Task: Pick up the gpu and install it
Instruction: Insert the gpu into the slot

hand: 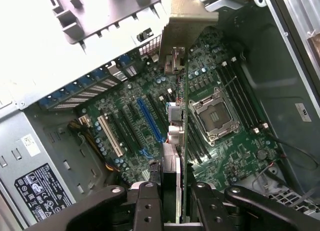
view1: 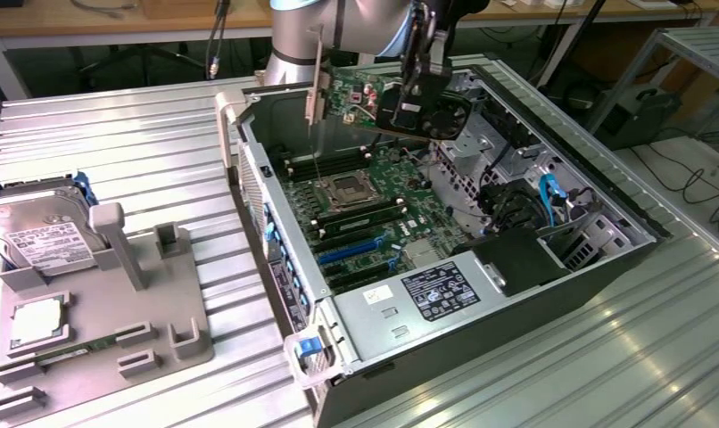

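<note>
Exterior view, nine o'clock: grey fixture (view1: 157, 303) on the ribbed surface (view1: 134, 125), with a hard drive (view1: 50, 236) standing in it. Centre: open computer case (view1: 276, 232). Twelve o'clock: the arm (view1: 335, 27) reaches down near-vertical, pincer (view1: 417, 94) clamped on the gpu (view1: 362, 102). The card is held on edge, clear above the motherboard (view1: 372, 205), with its silver bracket (view1: 317, 85) at its nine o'clock end. Wrist view adds: gpu (hand: 176, 128) edge-on between both fingers (hand: 147, 206), seen over the board between blue slot (hand: 150, 121) and CPU socket (hand: 215, 113).
</note>
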Motion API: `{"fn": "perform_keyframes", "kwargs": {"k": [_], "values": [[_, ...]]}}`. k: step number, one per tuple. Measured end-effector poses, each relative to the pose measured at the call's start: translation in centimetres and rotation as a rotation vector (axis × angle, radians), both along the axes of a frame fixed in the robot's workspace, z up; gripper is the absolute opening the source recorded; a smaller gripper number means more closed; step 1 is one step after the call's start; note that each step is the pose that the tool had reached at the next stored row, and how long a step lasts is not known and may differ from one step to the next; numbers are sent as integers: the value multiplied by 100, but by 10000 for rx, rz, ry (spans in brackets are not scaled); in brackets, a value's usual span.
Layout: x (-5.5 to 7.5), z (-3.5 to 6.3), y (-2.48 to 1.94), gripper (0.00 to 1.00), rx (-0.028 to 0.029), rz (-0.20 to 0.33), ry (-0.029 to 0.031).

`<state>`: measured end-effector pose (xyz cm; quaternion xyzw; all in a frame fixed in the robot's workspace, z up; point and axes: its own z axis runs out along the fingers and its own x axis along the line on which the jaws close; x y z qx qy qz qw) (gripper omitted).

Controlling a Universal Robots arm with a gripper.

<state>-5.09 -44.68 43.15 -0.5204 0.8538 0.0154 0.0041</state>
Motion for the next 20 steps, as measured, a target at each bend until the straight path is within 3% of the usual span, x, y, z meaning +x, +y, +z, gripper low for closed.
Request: {"fn": "perform_keyframes", "kwargs": {"k": [20], "values": [[0,0,0,27,0,1584,0]]}}
